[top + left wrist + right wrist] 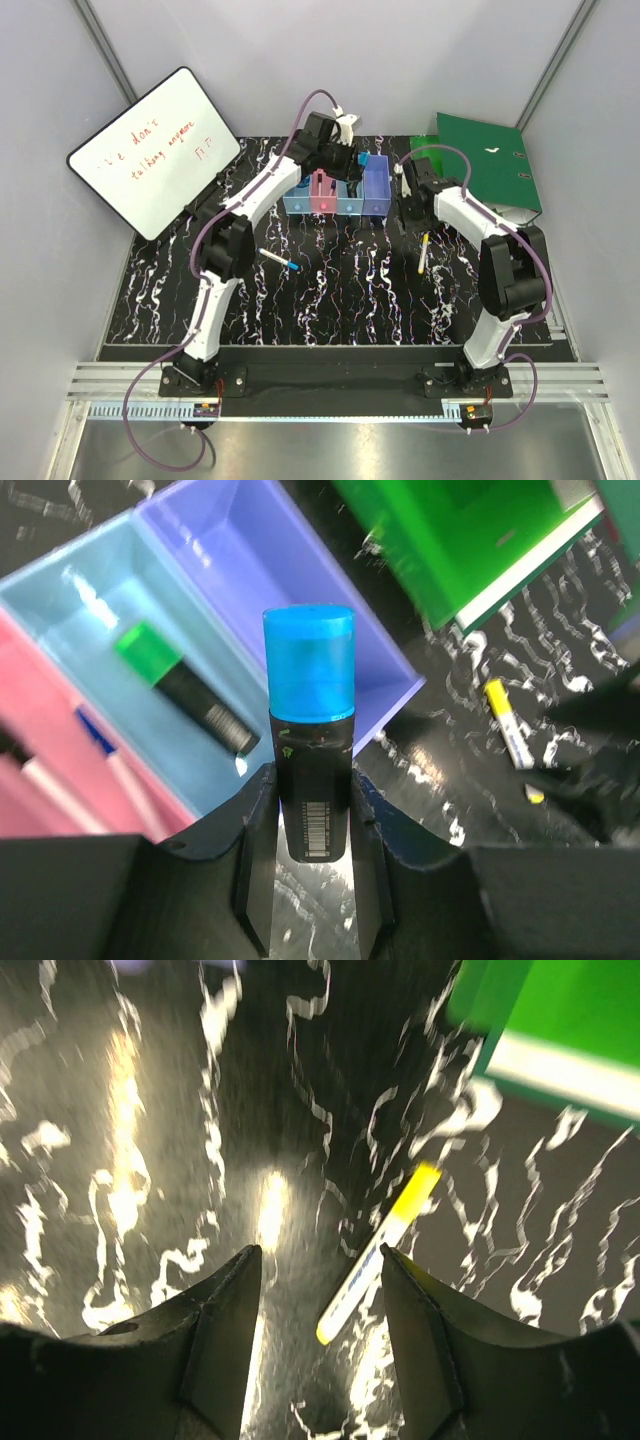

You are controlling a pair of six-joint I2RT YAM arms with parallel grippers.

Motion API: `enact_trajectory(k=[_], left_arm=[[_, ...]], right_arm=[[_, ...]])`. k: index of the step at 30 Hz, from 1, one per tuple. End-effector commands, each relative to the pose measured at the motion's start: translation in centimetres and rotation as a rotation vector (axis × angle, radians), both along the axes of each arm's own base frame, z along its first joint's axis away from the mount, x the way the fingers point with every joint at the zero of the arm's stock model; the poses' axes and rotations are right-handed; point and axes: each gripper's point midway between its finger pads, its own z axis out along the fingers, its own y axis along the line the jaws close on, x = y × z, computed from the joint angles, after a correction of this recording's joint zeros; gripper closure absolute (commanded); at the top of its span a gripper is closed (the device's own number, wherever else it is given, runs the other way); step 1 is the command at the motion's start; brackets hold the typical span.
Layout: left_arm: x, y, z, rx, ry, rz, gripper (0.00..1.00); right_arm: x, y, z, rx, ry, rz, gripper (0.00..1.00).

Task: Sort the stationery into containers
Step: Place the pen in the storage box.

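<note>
My left gripper (312, 780) is shut on a black marker with a blue cap (309, 660) and holds it above the row of bins (335, 205), over the edge between the light blue bin (90, 640) and the purple bin (250, 560). A black marker with a green cap (185, 685) lies in the light blue bin. A slim white marker (60, 790) lies in the pink bin (20, 710). My right gripper (320, 1270) is open above the mat, with a white marker with a yellow cap (380, 1255) lying between and beyond its fingers. A white marker with a blue cap (279, 260) lies on the mat at centre left.
A green ring binder (485, 160) lies at the back right, close behind the right gripper (403, 198). A whiteboard with red writing (155, 150) leans at the back left. The black marbled mat (340, 300) covers the table.
</note>
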Motion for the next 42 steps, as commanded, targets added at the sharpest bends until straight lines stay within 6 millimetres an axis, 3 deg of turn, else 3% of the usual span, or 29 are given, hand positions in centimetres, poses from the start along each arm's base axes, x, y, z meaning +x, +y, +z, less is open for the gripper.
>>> enact_trajectory(k=[1,5,15,30,36,42], left_arm=[[1.9,-2.5,2.7,-0.063,-0.12,0.014,1.0],[2.0,-3.3,1.4,-0.047,-0.125,0.027,1.0],[4.5,-1.0,-1.5,0.077,-0.164,0.183,1.0],[5.4,0.1,-3.7,0.145,-0.17,0.229,1.0],[5.5,0.2,-4.0,0.152,-0.178,0.233,0.99],[5.7,0.0,-4.2,0.148,-0.18,0.231,0.95]], right_arm=[[-1.5,0.2,1.1,0.034,-0.01,0.009,0.42],[-2.4,-0.4,0.2,0.025,0.016,-0.005,0.42],[-2.6,-3.2,-0.5,-0.028,0.017,-0.082,0.41],[-2.6,-3.4,-3.0,0.008,0.059,-0.149,0.42],[-2.2,-4.0,-4.7,0.044,0.109,-0.209,0.52],[-1.9,-3.7,-6.1,0.062,0.138,-0.216,0.52]])
